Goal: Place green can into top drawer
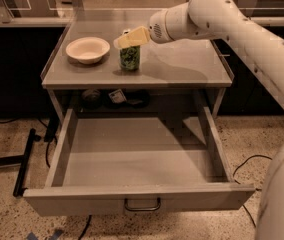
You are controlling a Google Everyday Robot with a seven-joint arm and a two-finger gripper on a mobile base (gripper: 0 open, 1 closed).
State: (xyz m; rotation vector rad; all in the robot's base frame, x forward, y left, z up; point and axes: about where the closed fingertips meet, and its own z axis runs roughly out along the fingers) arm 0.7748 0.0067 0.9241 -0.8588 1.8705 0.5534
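The green can (130, 59) stands upright on the grey tabletop (182, 64), right of a cream bowl. My gripper (126, 39), with yellowish tips, reaches in from the right on the white arm (217, 14). It sits across the front of the can's upper part and leaves part of the lid in view. I cannot see whether it touches the can. The top drawer (132, 154) below the tabletop is pulled fully out toward the camera. Its inside is bare, and its front panel carries a small loop handle (142, 204).
The cream round bowl (87, 49) sits on the tabletop left of the can. Dark items lie on a shelf (114, 98) under the tabletop behind the drawer. A cable (247, 166) runs over the speckled floor at right and a black stand leg (24, 161) lies at left.
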